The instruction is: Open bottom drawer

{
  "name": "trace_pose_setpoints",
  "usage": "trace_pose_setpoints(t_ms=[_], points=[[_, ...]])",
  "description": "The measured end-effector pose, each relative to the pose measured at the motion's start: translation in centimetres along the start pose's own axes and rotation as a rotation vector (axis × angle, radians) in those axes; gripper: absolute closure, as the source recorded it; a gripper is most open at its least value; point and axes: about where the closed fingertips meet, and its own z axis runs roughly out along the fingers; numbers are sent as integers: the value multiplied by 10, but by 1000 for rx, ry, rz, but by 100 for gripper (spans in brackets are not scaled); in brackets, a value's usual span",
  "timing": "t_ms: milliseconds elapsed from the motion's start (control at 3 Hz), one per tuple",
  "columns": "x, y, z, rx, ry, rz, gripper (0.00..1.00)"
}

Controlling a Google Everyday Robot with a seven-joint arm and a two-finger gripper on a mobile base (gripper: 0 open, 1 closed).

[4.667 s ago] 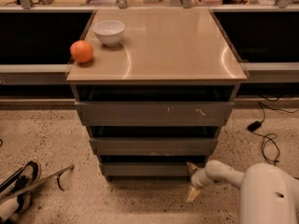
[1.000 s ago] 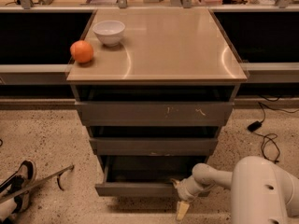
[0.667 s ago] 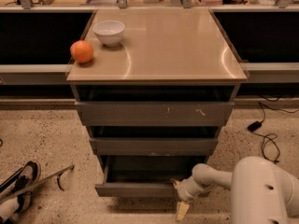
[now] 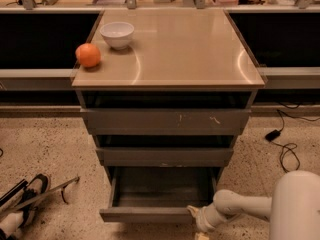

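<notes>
The bottom drawer [image 4: 150, 214] of the grey cabinet stands pulled out toward me, its flat grey interior showing and bare. Above it are the mid-sized drawer front [image 4: 165, 156] and the tall scratched top drawer front [image 4: 165, 120], both pushed in. My gripper [image 4: 196, 215] is at the end of the pale arm that comes in from the lower right, and it sits at the right end of the bottom drawer's front panel, touching or very near it.
An orange [image 4: 88, 55] and a white bowl [image 4: 117, 34] stand on the cabinet top [image 4: 190, 49] at the left. Black cables [image 4: 285, 144] lie on the speckled floor at the right. A shoe and a thin rod [image 4: 30, 194] lie at the lower left.
The bottom drawer went from shut to pulled out, and my gripper moved toward me with its front panel. Over the last second the drawer and my gripper moved further out.
</notes>
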Motion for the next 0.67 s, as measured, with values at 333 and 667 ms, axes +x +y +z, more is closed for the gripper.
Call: trace_pose_setpoints(t_ms=[333,667], points=[[-15,72,-6,-47,-23,17,0],[-15,72,-6,-47,-23,17,0]])
